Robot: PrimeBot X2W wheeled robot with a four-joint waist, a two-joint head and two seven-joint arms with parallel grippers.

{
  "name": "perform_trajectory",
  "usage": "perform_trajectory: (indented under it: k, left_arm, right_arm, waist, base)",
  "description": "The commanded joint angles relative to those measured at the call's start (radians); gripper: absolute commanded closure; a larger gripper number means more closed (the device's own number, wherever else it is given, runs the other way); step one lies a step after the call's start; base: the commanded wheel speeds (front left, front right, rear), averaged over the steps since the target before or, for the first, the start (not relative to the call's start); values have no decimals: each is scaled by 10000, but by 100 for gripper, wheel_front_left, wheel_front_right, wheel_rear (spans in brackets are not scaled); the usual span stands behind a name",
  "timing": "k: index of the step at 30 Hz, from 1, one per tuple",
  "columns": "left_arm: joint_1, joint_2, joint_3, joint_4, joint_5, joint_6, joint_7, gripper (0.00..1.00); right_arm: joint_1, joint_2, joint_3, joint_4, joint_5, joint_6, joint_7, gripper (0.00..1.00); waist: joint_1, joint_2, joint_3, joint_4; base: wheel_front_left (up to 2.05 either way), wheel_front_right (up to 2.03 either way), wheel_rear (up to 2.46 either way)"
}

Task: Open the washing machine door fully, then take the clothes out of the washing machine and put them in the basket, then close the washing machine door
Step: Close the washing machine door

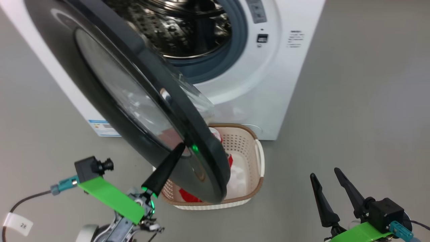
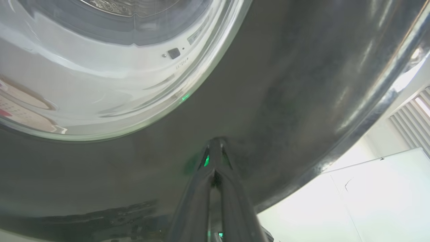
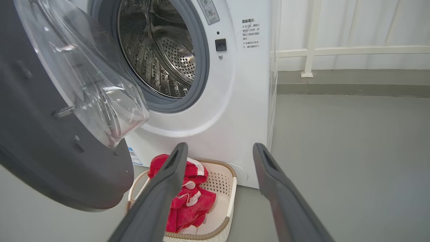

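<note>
Floor rings spread right end effector (closed left end effector touches door rim).

**Bare test room set up as a laundry corner**

A white front-loading washing machine stands free on a smooth grey floor, a basket of red clothes at its foot. Behind it run a white rail and a pale wall; the left wrist view catches plain white panels and slats, lab-like rather than homely.
</note>
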Motion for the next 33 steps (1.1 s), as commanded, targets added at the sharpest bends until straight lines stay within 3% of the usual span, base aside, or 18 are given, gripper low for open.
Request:
perform_trajectory:
  k: [1, 10, 21, 33]
  left_arm:
    - [-602, -16, 172, -131, 134, -58, -255, 100]
    - [-1947, 37, -439, 899, 623, -58, -1989, 100]
    - [-3767, 494, -1002, 2461, 944, -58, -4090, 100]
    - [-5645, 978, -1711, 4090, 896, -58, -5550, 100]
  right_arm:
    - [-366, -46, 171, -235, 51, 73, -65, 0]
    - [-653, 49, 194, -234, 115, 73, -65, 0]
    - [-926, 164, 219, -227, 200, 73, -65, 0]
    - [-1179, 224, 243, -185, 363, 73, -65, 0]
  waist:
    - [0, 0, 208, -440]
    - [0, 0, 616, -1273]
    - [0, 0, 1056, -2189]
    - [0, 0, 1404, -2960]
  base:
    - [0, 0, 0]
    - [0, 0, 0]
    - [0, 0, 0]
    - [0, 0, 0]
